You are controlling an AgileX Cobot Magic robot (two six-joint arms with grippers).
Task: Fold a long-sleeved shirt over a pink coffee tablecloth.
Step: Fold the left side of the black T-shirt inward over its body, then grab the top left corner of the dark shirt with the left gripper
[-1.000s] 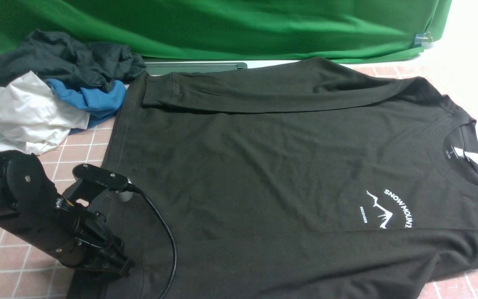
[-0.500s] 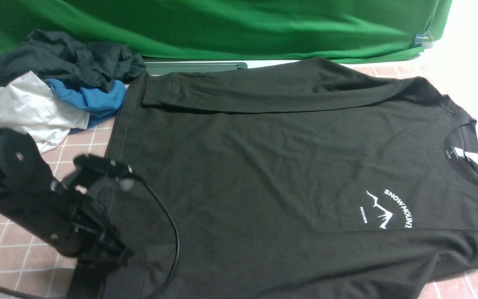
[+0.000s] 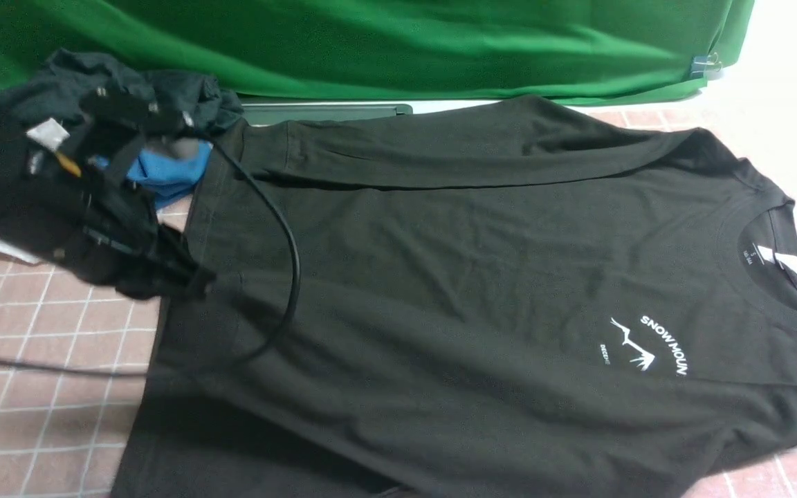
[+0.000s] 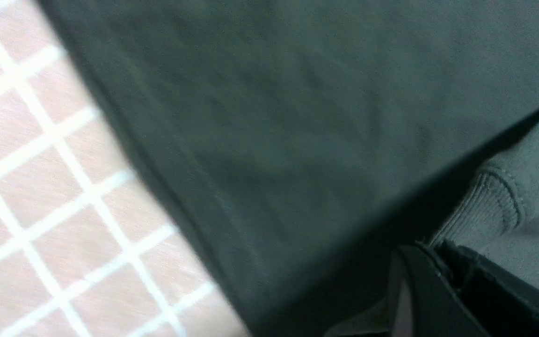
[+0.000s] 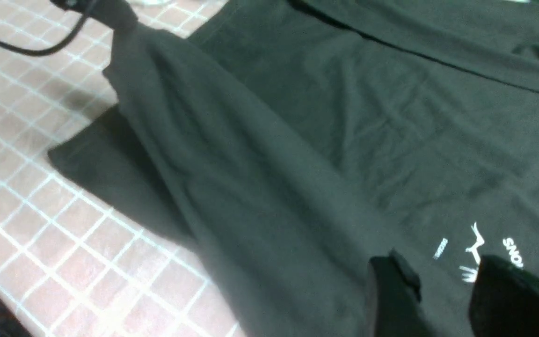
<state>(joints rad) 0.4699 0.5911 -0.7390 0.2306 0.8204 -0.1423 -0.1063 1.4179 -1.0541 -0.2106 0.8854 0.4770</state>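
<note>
Jaws of L gripper (image 3: pixel 194 283) pinch ribbed cuff (image 4: pixel 489 206) of limp blk shirt (image 3: pixel 440 277).

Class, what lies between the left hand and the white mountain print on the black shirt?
Only fabric of the long-sleeved shirt and a loop of black cable beside the left hand; the front view shows this.

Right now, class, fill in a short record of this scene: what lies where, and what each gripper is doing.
shirt: black, long-sleeved, spread front-up on the tablecloth, collar toward the robot's right
tablecloth: pink with white grid
left gripper: shut on the shirt's near sleeve, raised off the tablecloth
right gripper: jaws apart, over the shirt by the white print
other items: pile of clothes at far left, green backdrop behind
</note>
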